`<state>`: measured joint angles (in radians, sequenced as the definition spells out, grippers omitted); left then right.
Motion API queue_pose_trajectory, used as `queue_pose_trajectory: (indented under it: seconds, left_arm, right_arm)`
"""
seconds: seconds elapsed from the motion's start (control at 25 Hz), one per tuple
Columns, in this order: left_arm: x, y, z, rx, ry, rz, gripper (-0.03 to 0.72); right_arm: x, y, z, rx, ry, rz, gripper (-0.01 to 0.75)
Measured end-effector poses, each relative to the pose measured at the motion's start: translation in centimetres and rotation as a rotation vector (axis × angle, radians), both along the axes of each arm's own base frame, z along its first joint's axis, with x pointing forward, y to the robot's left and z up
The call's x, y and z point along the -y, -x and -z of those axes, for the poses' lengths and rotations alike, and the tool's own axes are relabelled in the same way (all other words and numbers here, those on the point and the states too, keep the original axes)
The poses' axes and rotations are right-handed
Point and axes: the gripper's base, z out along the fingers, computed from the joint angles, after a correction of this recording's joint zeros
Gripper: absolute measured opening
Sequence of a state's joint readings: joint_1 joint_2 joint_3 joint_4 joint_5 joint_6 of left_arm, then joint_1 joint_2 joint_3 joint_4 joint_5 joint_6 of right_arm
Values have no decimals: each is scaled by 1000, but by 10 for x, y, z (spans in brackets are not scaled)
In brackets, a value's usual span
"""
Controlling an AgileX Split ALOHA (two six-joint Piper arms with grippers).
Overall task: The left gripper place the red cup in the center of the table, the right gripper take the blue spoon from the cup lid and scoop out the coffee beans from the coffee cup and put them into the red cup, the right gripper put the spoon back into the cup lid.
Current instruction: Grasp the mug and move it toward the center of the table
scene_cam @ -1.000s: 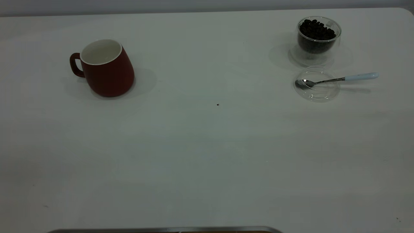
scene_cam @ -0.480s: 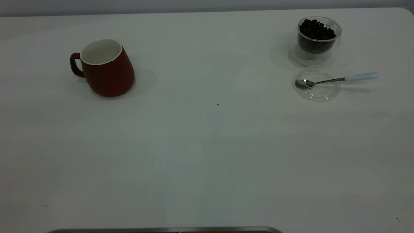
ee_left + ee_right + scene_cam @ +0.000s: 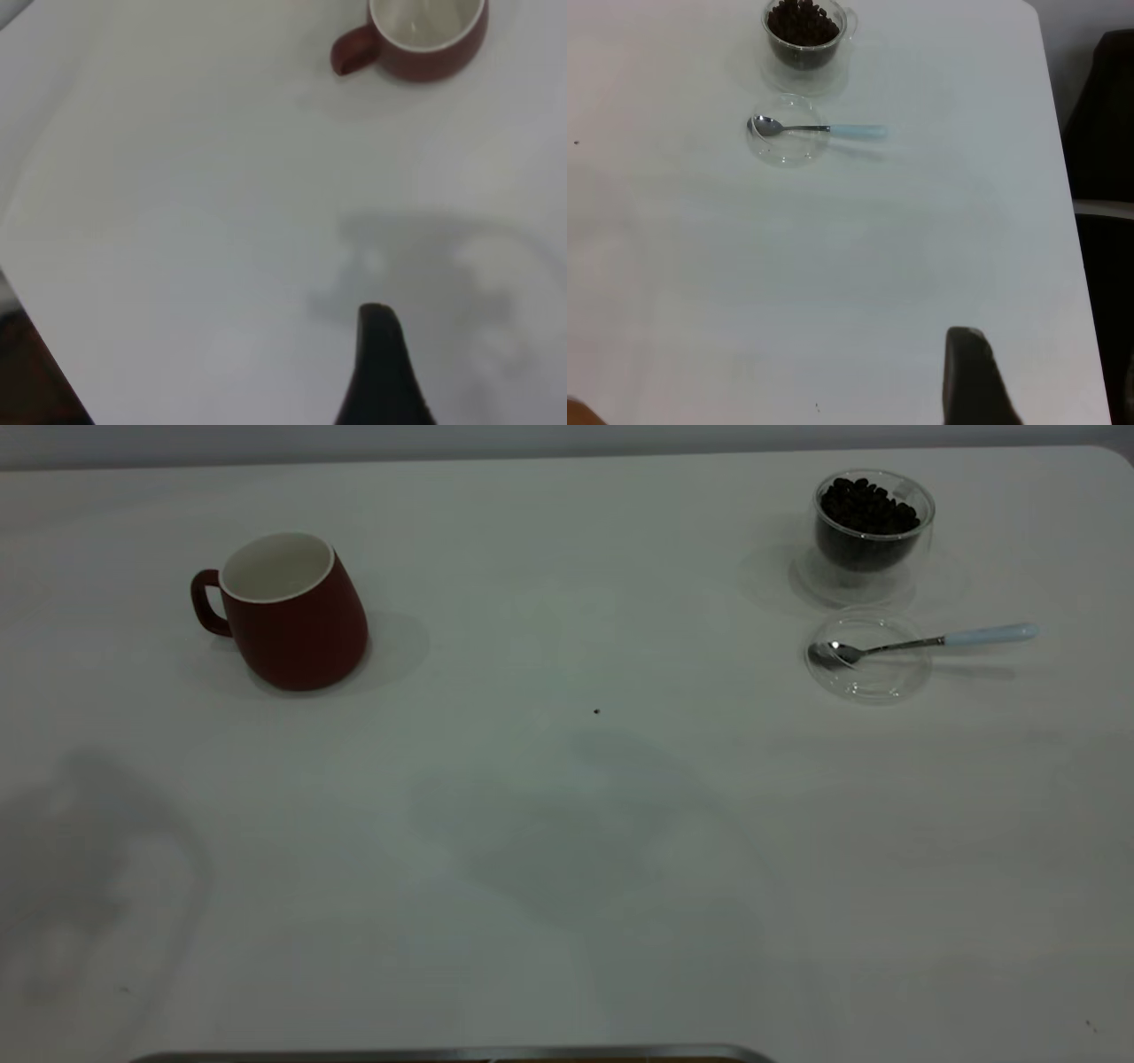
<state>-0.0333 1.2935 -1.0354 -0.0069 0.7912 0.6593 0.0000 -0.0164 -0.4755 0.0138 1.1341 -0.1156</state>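
The red cup (image 3: 292,615) stands upright at the back left of the table (image 3: 567,850), its handle pointing left and its white inside empty. At the back right, the clear coffee cup (image 3: 873,522) holds a heap of coffee beans (image 3: 866,505). Just in front of it the blue spoon (image 3: 930,640) lies with its bowl in the cup lid (image 3: 873,669) and its handle pointing right. Neither gripper shows in the exterior view. In the left wrist view my left gripper (image 3: 381,372) is a black tip high above the table, far from the red cup (image 3: 425,35). My right gripper (image 3: 970,381) hangs far from the spoon (image 3: 824,129).
A tiny dark speck (image 3: 596,711) lies near the table's middle. A metal edge (image 3: 443,1054) runs along the near side. Soft shadows fall on the near left and near middle. The right wrist view shows the table's right edge with a dark chair-like shape (image 3: 1103,133) beyond it.
Broad shadows have appeared on the near left and near middle of the table. The cups, lid and spoon have not moved.
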Motion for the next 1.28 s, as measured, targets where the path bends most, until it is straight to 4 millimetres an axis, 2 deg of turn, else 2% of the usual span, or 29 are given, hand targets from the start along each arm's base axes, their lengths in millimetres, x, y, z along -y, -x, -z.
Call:
queue_pose_trajectory:
  seconds: [0.28, 0.52, 0.72, 0.96, 1.28]
  left_arm:
    - [3, -84, 56, -150, -129, 298, 587]
    - [4, -134, 103, -182, -191, 468, 587]
    - [11, -150, 143, -204, -246, 632, 587]
    - [30, -161, 182, -188, -303, 787, 587]
    - [39, -168, 211, -178, -373, 864, 587]
  right_arm:
    - [0, 0, 0, 0, 0, 0, 441]
    - [0, 0, 0, 0, 0, 0, 441]
    - [0, 0, 0, 0, 0, 0, 441]
    - [0, 0, 0, 0, 0, 0, 441]
    - [0, 0, 0, 0, 0, 0, 441]
